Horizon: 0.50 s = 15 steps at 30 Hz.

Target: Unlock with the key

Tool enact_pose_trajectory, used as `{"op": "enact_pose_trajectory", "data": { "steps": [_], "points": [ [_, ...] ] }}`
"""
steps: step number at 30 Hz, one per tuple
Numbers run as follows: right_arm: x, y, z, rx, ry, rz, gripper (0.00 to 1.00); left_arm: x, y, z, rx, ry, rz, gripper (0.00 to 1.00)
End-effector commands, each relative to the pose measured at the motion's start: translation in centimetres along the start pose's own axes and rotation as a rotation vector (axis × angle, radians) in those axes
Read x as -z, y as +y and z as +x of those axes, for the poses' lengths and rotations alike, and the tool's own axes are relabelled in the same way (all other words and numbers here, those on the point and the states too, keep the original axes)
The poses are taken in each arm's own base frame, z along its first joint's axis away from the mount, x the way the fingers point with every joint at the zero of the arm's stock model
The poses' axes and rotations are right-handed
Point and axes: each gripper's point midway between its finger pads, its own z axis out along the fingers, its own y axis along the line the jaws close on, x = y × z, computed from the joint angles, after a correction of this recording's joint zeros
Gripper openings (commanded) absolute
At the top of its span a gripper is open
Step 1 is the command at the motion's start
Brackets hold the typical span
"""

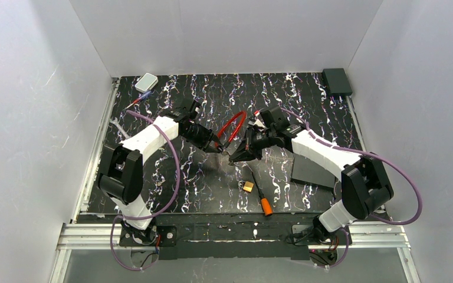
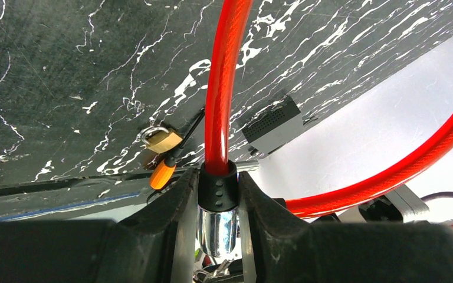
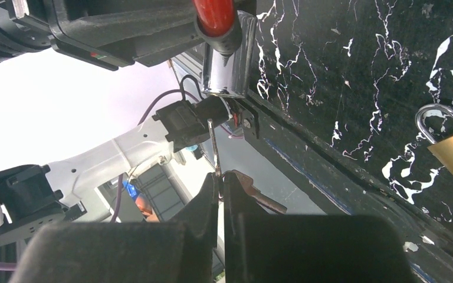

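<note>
A red cable lock (image 1: 231,125) is held up between the arms. My left gripper (image 2: 218,194) is shut on its black collar and chrome lock cylinder (image 2: 218,227); the red cable (image 2: 221,88) loops away above it. My right gripper (image 3: 220,180) is shut on the key bunch: one thin silvery key (image 3: 213,147) sticks up toward the chrome cylinder's end (image 3: 224,65), its tip just short of it, and a second key (image 3: 262,197) hangs to the side. In the top view the left gripper (image 1: 215,145) and right gripper (image 1: 236,157) almost meet.
A small brass padlock (image 1: 248,186) and an orange-handled screwdriver (image 1: 261,199) lie on the black marbled table near the front. A grey box (image 1: 145,82) sits back left, a black box (image 1: 337,81) back right, and a dark block (image 1: 312,171) under the right arm.
</note>
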Motion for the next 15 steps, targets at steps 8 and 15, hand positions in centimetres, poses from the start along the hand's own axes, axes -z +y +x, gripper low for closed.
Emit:
{"op": "enact_pose_trajectory", "data": {
  "steps": [8,15],
  "points": [
    [-1.0,0.3,-0.6,0.000,0.036,-0.017,0.01,0.0,-1.6,-0.7,-0.040,-0.019,0.025,0.00],
    [-1.5,0.3,-0.7,-0.001,0.055,-0.021,0.01,-0.2,-1.3,-0.8,-0.028,-0.024,0.022,0.00]
  ]
}}
